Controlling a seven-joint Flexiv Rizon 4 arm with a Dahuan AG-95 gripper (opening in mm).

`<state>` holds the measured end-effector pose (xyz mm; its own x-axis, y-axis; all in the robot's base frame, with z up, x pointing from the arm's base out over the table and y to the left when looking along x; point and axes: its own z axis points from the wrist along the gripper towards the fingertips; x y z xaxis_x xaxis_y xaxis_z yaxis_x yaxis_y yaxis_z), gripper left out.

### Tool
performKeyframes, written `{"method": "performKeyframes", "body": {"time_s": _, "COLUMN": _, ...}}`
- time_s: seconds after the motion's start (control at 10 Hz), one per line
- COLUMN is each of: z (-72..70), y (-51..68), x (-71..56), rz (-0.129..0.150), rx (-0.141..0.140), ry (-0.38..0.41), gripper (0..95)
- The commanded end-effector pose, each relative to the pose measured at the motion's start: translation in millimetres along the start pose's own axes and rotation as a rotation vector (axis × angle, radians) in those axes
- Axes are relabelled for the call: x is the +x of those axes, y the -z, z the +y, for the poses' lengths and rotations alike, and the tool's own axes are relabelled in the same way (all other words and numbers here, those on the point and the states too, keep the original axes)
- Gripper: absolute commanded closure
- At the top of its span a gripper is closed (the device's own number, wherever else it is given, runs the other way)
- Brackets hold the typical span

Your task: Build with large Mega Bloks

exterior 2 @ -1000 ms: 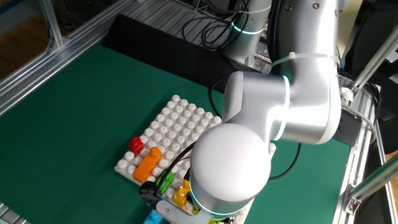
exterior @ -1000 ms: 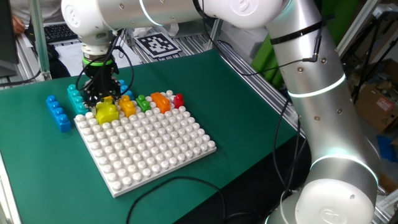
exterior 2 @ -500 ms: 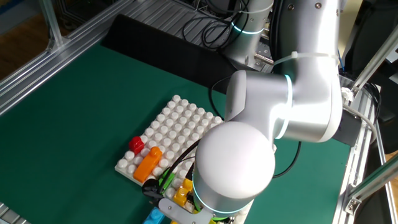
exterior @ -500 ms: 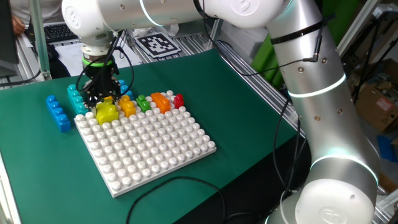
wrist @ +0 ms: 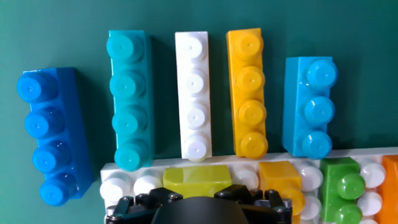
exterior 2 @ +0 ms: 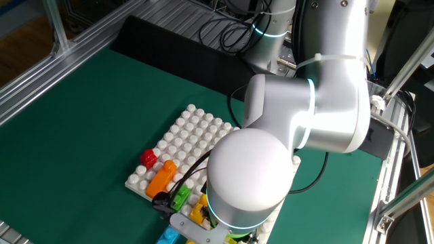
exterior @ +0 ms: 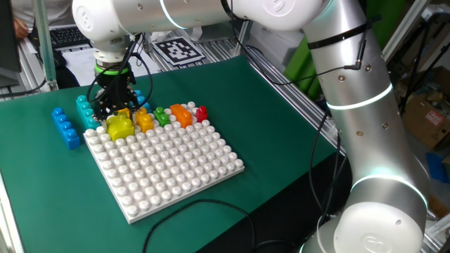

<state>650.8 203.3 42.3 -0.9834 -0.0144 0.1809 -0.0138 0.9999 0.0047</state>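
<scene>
Mega Bloks (wrist: 196, 93) lie five abreast only in hand view; claw (exterior: 114, 112) spread can't be told.

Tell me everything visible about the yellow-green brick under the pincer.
The yellow-green brick is glossy, slightly see-through plastic, chunky and short. It sits level on the baseplate at its corner nearest the loose bricks, first in a row with an orange brick beside it. The pincer stands directly above; the hand view shows its smooth side, the top hidden by the pincer body. Whether the fingers touch it cannot be told.
</scene>
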Motion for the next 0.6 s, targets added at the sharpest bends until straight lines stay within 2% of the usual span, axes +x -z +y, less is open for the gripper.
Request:
{"method": "performKeyframes", "body": {"time_s": 0.1, "z": -0.4, "y": 5.1, "x": 1.3, "rz": 0.008, "rx": -0.002, "ry": -0.001, "gripper": 19.0}}
{"method": "performKeyframes", "body": {"time_s": 0.5, "z": -3.7, "y": 21.7, "x": 8.4, "rz": 0.022, "rx": -0.003, "ry": 0.003, "gripper": 19.0}}
{"method": "performKeyframes", "body": {"time_s": 0.6, "z": -4.2, "y": 23.6, "x": 9.2, "rz": 0.024, "rx": -0.004, "ry": 0.005, "gripper": 38.0}}
